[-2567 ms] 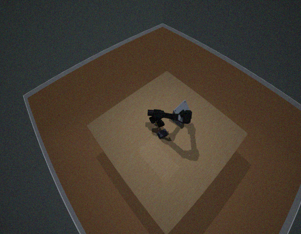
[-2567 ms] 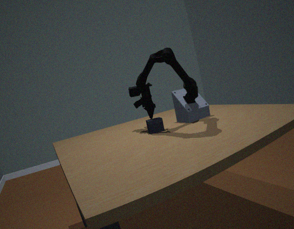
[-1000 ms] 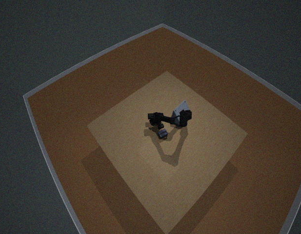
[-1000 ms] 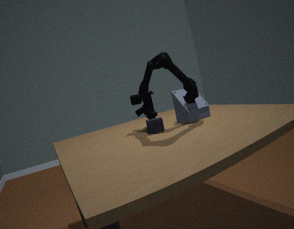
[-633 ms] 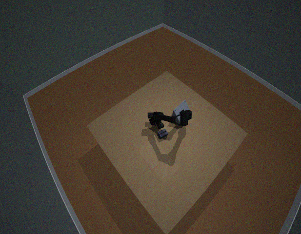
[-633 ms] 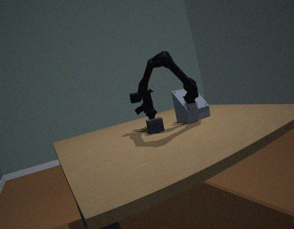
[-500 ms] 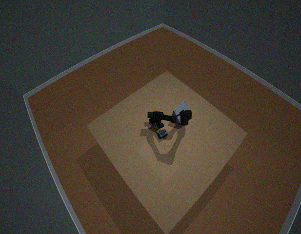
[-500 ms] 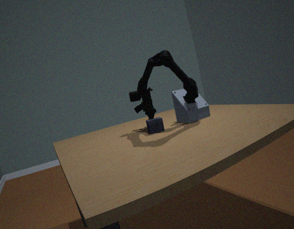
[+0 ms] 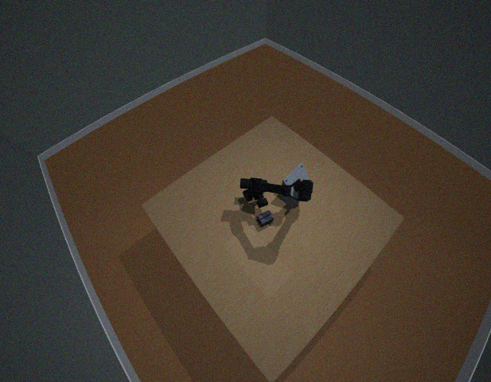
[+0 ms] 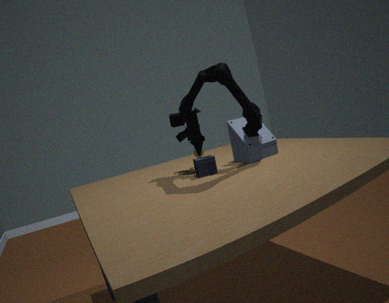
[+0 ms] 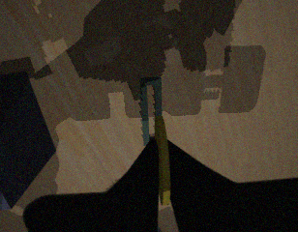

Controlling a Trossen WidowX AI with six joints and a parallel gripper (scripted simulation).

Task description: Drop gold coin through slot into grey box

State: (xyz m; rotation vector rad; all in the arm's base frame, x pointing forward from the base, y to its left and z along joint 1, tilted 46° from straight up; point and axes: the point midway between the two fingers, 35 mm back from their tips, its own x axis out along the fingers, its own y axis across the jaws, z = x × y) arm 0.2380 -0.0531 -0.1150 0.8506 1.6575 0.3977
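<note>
The black parallel-jaw gripper (image 10: 198, 147) at the end of the arched black arm (image 10: 217, 73) points down with its fingers clamped on the thin gold coin (image 10: 198, 152), which hangs edge-down from the fingertips, lifted clear of the table. In the exterior view the coin shows as a small yellow disc just above the top of the closed grey box (image 10: 205, 165), toward the box's left side; whether it touches the lid cannot be told. In the wrist view the coin (image 11: 163, 161) appears as a narrow yellow-green strip pinched between the two dark fingers, and beyond its far end lies the shallow dark-green holder (image 11: 151, 108), seen as a slim teal frame on the tan wooden table top (image 10: 220, 208), apart from the coin. A dark block fills the left edge of the wrist view. The arm rises from a pale grey wedge-shaped base mount (image 10: 251, 141) standing just beside the box.
</note>
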